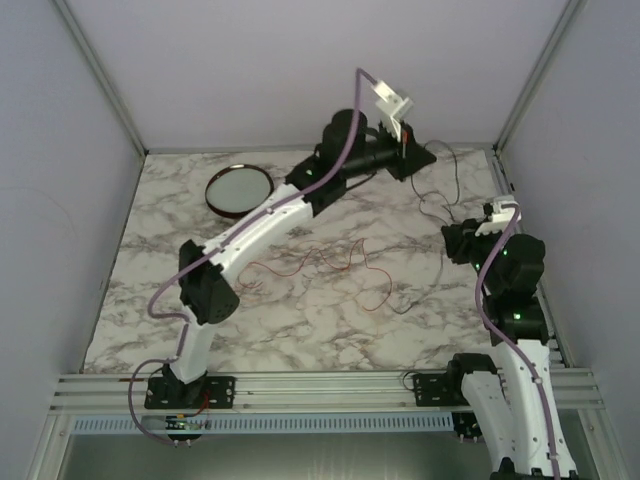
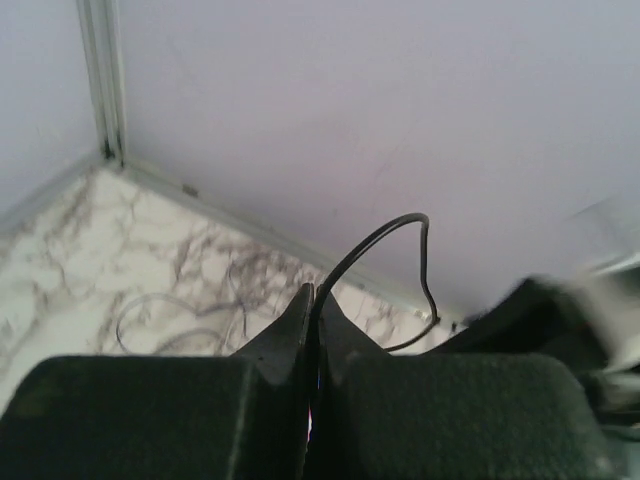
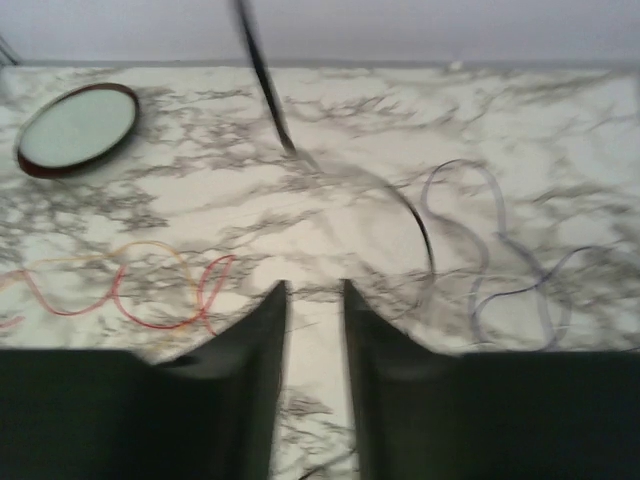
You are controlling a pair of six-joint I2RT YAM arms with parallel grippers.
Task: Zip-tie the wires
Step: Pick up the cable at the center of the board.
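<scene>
1. Zero gap at the left gripper [image 2: 315, 295]: pads clamped flat on a black wire [image 2: 372, 237], pinched in the seam. Gripped that hard, probably, so that a hair-thin strand cannot slide out under tension.
2. Just past those fingertips: arching up out of the seam, kinking sharply, then dropping back to the right of the fingers. Held high off the table [image 2: 80, 260] and close to the back wall [image 2: 400, 100], likely to draw slack out and lift this strand free of the rest.
3. At the right gripper [image 3: 315, 290]: a narrow slot only, bare marble showing between the fingers, nothing gripped. Parted that little, presumably, because so fine a wire needs no more room.
4. Ahead of the right fingertips and a touch left: a blurred black strand [image 3: 268, 90] slanting down from above, likely the one raised by the other arm, then curling round to the right of the fingers.
5. Further right of the fingers, pale thin loops; to their left, a red wire [image 3: 160, 325] lying flat. Spread loose across the marble, so the wires [image 1: 345, 262] are judged not yet gathered into a bundle.
6. Farthest ahead and left: a round dish [image 3: 75, 125], well apart from every strand. No zip tie to be made out in any view.
</scene>
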